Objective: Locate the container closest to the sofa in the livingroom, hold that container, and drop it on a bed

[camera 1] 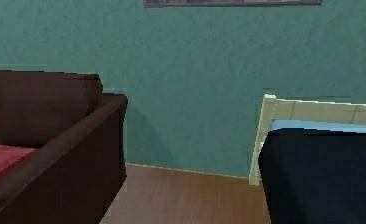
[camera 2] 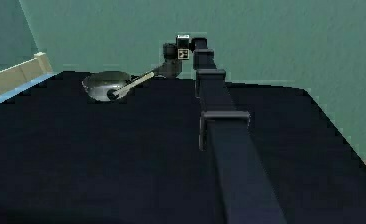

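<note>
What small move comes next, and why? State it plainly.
Probably draw the dark square arm back a little: the round grey metal container rests on the dark-covered bed near the fingers, so the drop looks done, though whether they hold it cannot be told.

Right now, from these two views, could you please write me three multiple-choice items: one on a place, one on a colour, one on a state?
1. In the forward view, the sofa stands:
A) at the left
B) at the right
C) in the middle

2. The wall is:
A) white
B) teal
C) yellow

3. The grey container near the gripper:
A) hangs in the air
B) stands on a shelf
C) rests on the dark bed cover

Answers:
1 A, the brown sofa stands at the left edge.
2 B, teal shows behind the sofa.
3 C, the cover lies directly under it.
</note>
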Robot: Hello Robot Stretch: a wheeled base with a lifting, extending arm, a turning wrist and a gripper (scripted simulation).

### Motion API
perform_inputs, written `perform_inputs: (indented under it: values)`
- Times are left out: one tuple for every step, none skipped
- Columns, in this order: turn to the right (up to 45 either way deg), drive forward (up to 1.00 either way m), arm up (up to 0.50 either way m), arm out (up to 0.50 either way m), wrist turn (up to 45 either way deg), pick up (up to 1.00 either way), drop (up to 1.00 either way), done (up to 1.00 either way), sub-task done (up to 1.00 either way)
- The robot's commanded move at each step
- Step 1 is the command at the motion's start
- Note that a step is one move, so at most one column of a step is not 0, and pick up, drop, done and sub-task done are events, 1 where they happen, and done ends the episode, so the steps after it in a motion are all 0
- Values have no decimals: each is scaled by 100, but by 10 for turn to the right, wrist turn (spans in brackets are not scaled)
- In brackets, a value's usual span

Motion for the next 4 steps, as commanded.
perform_inputs:
  values:
    - [0, 0, -4, 0, 0, 0, 0, 0, 0]
    - [0, 0, -32, 0, 0, 0, 0, 0, 0]
    - [0, 0, 0, 0, 0, 0, 100, 0, 0]
    - [0, 0, 4, 0, 0, 0, 0, 0, 0]
